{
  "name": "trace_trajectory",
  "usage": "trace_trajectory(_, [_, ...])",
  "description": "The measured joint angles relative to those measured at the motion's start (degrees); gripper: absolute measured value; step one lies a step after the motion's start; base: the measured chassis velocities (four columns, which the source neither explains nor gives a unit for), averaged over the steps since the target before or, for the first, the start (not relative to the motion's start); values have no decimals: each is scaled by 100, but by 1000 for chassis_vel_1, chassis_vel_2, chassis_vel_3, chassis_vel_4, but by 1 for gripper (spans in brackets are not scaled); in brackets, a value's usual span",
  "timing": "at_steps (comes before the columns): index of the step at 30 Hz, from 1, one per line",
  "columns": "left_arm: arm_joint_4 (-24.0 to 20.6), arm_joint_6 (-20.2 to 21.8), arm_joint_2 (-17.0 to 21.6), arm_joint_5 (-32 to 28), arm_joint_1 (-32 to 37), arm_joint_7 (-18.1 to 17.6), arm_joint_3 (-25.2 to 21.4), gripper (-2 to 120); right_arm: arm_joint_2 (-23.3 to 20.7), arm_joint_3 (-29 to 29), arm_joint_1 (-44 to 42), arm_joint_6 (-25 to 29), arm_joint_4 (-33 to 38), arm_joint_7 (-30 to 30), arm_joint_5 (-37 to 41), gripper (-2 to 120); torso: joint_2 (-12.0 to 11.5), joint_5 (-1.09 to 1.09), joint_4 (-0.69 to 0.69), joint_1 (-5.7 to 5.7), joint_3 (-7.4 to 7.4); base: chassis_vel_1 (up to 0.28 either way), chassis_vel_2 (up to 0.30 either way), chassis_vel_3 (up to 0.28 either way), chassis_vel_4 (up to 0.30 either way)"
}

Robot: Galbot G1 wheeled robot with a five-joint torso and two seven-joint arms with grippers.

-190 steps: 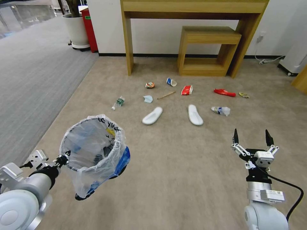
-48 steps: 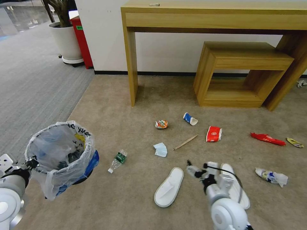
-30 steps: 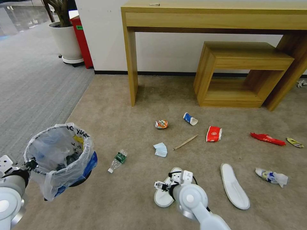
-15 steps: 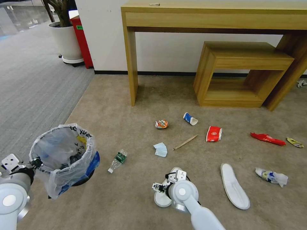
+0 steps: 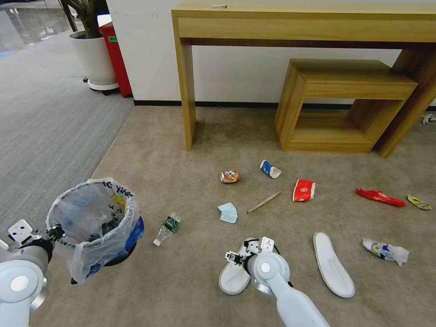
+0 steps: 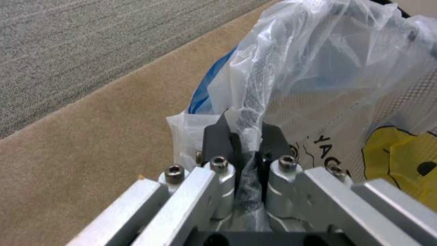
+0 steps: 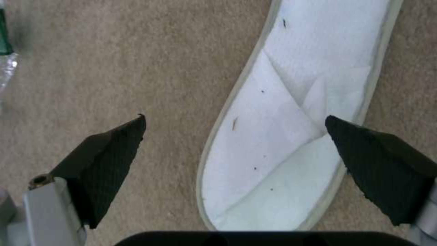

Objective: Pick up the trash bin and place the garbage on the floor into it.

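Right gripper (image 7: 234, 128) spread wide, hanging over the near-left slipper (image 7: 291, 112), one fingertip (image 7: 116, 143) over bare carpet, the other at the slipper's edge; in the head view low at centre (image 5: 240, 259), above that slipper (image 5: 234, 277). Left gripper (image 6: 245, 136) pinched on the bag-lined rim of the bin (image 6: 346, 68), holding the bin (image 5: 93, 227) up at near left. Second slipper (image 5: 334, 263) lying to the right, well apart. Bottle (image 5: 166, 227) between bin and slippers. Farther off: mask (image 5: 228, 212), stick (image 5: 263, 202), can (image 5: 229, 176), blue cup (image 5: 270, 169), red cup (image 5: 303, 190), red wrapper (image 5: 379, 197), yellow wrapper (image 5: 418, 202), white wrapper (image 5: 386, 251) at right.
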Motion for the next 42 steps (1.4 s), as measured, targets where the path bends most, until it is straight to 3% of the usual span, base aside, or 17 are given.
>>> trace_trajectory(4, [-23, 0, -6, 5, 16, 2, -5, 2, 20, 5, 5, 15, -114, -66, -147, 99, 0, 0, 0, 0, 0, 0, 0, 0, 0])
trace_trajectory(9, [-49, 0, -27, 13, 28, 3, 1, 2, 11, 8, -41, 16, -210, -63, -332, 89, 0, 0, 0, 0, 0, 0, 0, 0, 0])
trace_trajectory(25, [-131, 0, -56, 20, 61, 1, 13, 2, -14, 30, -164, 30, -317, -233, -606, 89, 0, 0, 0, 0, 0, 0, 0, 0, 0])
trace_trajectory(42, [-139, 0, -97, 67, 80, -2, 43, 2, -31, 33, -217, 103, -248, -528, -771, 25, 0, 0, 0, 0, 0, 0, 0, 0, 0])
